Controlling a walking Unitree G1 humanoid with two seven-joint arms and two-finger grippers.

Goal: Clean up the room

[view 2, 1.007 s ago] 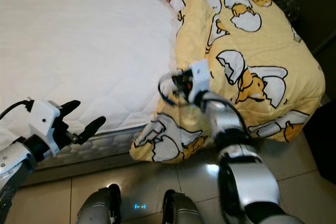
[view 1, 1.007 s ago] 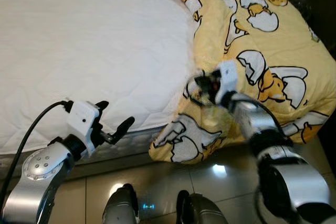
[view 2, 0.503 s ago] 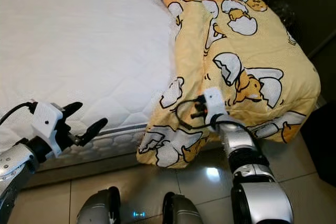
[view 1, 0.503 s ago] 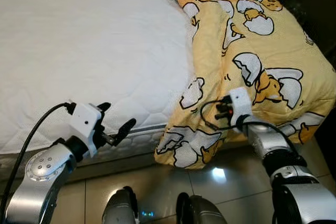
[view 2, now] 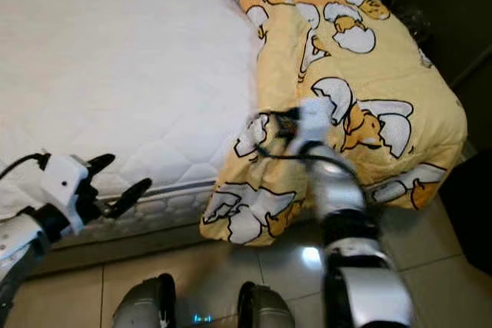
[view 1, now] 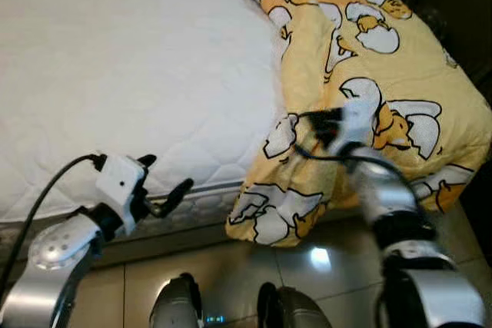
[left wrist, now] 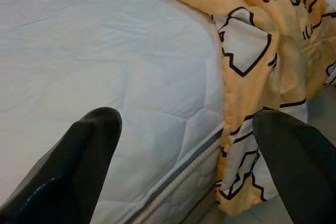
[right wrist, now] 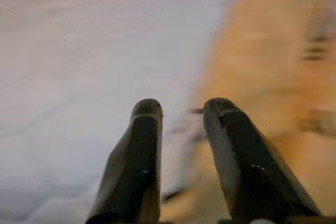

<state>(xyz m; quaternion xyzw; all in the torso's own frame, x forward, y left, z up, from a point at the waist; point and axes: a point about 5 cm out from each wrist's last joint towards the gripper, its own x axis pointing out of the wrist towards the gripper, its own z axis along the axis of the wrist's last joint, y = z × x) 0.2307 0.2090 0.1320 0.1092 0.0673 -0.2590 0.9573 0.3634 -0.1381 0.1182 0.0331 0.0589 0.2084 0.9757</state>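
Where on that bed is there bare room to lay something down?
The white mattress is bare from its near edge to the yellow duck-print blanket. That blanket crowds the right side, spilling toward the floor; the right gripper hovers there.

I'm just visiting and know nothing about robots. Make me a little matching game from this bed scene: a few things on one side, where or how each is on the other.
Things:
1. duvet
2. mattress
3. left hand
4. right hand

Descriptions:
A. bare, white and quilted
B. over the duvet's inner edge, fingers slightly apart
C. yellow with cartoon eggs, bunched along the bed's right side
D. fingers wide open, by the mattress's front edge

Pairs: 1-C, 2-A, 3-D, 4-B
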